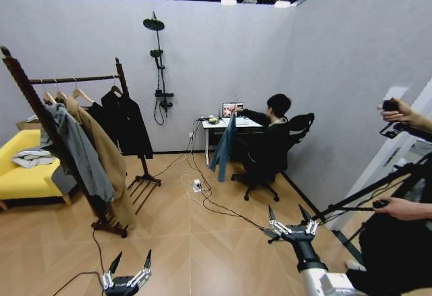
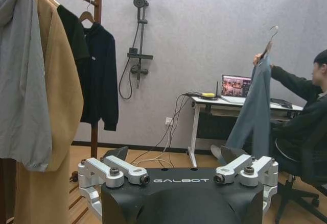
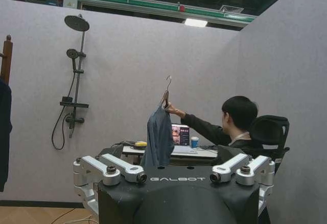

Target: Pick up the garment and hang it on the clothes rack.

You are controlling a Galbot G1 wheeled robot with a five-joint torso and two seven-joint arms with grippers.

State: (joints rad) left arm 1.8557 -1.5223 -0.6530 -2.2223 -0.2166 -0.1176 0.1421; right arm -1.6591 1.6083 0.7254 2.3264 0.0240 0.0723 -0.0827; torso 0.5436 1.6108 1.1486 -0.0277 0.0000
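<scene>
A seated person's hand holds up the garment [image 1: 223,145], a blue-green top on a wooden hanger, beside the desk at the back of the room. It hangs far ahead of both grippers [image 2: 254,106] [image 3: 159,138]. The clothes rack [image 1: 42,112] stands at the left with its dark wooden upright [image 2: 97,2] and bar, loaded with several coats. My left gripper [image 1: 127,267] is low at the front left, open and holding nothing [image 2: 176,164]. Front right, the right gripper [image 1: 291,218] is also open with nothing in it [image 3: 175,169].
A tan coat [image 1: 108,158], a grey jacket and black jackets [image 1: 127,124] fill the rack. A yellow sofa [image 1: 20,174] sits behind it. Cables and a power strip [image 1: 197,187] lie on the floor. A tripod [image 1: 378,188] and a person's hands are at the right.
</scene>
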